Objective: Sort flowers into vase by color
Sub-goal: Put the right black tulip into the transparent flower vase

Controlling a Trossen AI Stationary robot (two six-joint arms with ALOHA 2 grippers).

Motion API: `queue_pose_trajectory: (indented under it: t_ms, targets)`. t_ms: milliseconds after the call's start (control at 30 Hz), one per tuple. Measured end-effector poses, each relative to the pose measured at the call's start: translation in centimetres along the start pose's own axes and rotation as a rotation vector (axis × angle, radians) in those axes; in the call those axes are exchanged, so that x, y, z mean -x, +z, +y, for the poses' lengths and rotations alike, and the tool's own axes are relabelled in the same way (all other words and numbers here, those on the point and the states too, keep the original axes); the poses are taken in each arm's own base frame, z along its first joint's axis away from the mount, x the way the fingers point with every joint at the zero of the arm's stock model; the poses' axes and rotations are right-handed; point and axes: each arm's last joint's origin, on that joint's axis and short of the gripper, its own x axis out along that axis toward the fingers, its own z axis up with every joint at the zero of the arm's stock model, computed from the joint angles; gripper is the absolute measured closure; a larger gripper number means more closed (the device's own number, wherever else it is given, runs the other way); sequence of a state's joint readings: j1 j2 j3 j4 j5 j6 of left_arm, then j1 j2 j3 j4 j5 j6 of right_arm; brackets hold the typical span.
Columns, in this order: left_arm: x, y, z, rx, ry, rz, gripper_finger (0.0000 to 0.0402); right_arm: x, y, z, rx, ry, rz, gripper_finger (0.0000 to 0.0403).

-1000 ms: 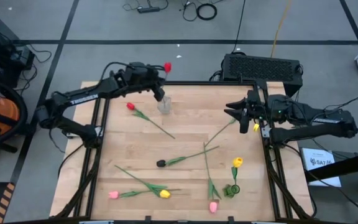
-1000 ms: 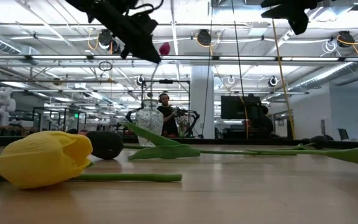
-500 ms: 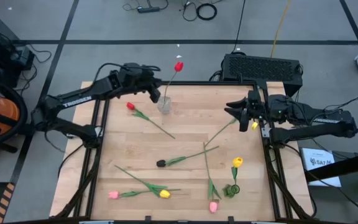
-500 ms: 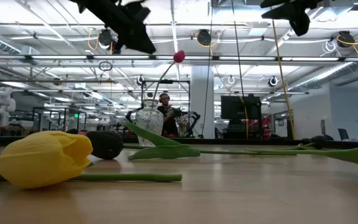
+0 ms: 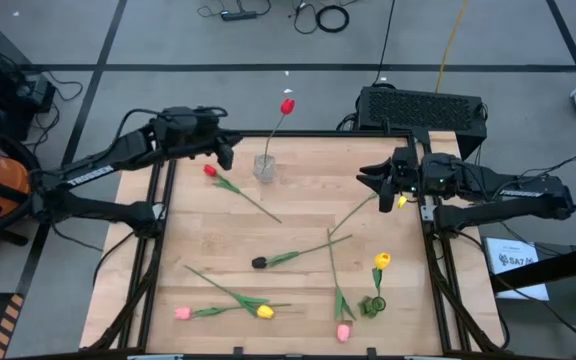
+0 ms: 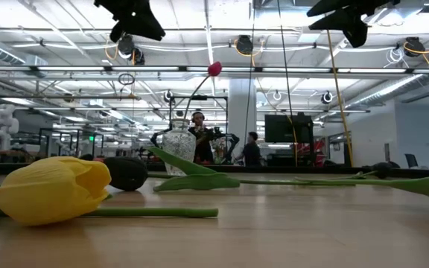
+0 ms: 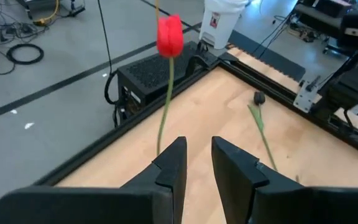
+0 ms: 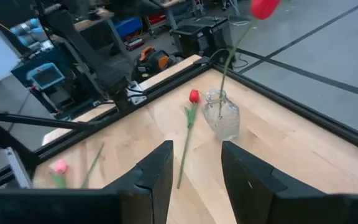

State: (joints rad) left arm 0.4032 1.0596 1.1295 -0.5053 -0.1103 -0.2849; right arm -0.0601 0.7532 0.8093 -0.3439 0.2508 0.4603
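A: Starting at the left side, the left gripper [image 5: 226,152] hangs over the table's far-left edge, fingers apart with nothing between them. Just beyond it, one red tulip [image 5: 287,106] stands in the glass vase [image 5: 264,168], its stem leaning away from the arm.

B: And beside that vase lies a second red tulip [image 5: 209,171], head toward the left arm, stem running out toward the table's middle. By colour, that looks like the next one for it.

A: To do it well, the arm should pinch the thin stem partway down, not the head, and come in clear of the vase so the leaning flower isn't knocked.

B: Further right, the dark tulip [image 5: 259,263] lies mid-table, with pink and yellow ones along the near edge.

A: At the right, the right gripper [image 5: 386,184] hovers over the far-right side, fingers parted and holding nothing. A yellow tulip [image 5: 382,261] lies nearer the front on its side.
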Motion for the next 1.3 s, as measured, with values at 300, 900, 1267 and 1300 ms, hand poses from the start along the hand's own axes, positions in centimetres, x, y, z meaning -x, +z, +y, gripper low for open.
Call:
queue_pose_trajectory:
  t_ms: [300, 900, 1267, 1300]
  targets:
    - [-0.8, -5.2, -3.3, 0.053, 0.028, 0.081, 0.032, -1.4, -0.5, -0.2, 0.02, -0.112, 0.019, 0.0275]
    - [-0.5, -8.0, -5.6, -0.114, -0.089, 0.142, 0.032, -4.6, -3.6, -3.5, -0.561, -0.547, 0.169, 0.029]
    - [-0.3, -9.2, -5.0, -0.189, -0.049, 0.266, 0.032, -6.9, -5.4, -8.5, -0.822, -0.824, 0.412, 0.0348]
    - [-0.3, -9.2, -4.9, -0.192, -0.047, 0.27, 0.032, -7.0, -5.6, -8.7, -0.841, -0.844, 0.426, 0.0349]
